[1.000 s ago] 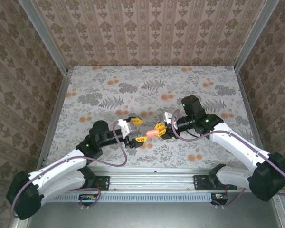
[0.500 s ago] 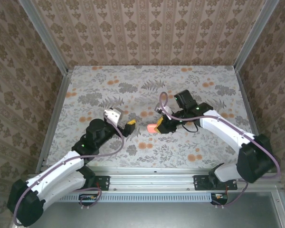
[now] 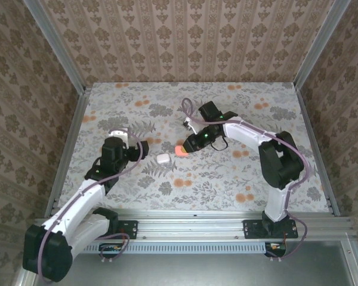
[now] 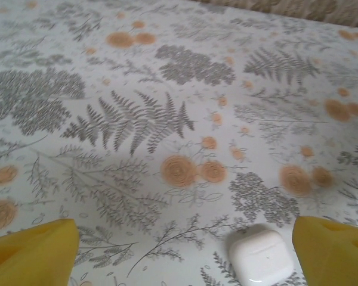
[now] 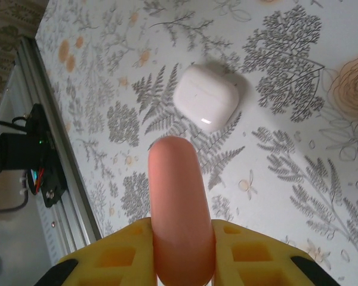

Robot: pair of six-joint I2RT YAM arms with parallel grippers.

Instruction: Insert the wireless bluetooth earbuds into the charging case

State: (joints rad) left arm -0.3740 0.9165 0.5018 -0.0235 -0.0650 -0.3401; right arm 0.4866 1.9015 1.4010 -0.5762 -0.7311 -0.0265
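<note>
My right gripper [image 5: 182, 241] is shut on a closed coral charging case [image 5: 180, 208], which sticks out past the yellow fingers above the table. From above, this coral case [image 3: 181, 149] hangs at my right gripper [image 3: 188, 144] near the table's middle. A closed white charging case [image 5: 205, 97] lies on the floral table just left of it, marked from above as the white case [image 3: 163, 159]. My left gripper [image 4: 185, 250] is open, and the white case [image 4: 260, 254] lies near its right finger [image 4: 334, 250], untouched. No earbuds are in view.
The floral tablecloth [image 3: 238, 179] covers the whole table. A metal frame rail [image 3: 68, 140] and patterned walls close in the left, right and back. The base rail with the arm mounts [image 3: 197, 229] runs along the near edge.
My left gripper has drawn back to the left and up the table, and the white case now shows lying on the cloth. My right gripper carried the coral case left and farther away.
</note>
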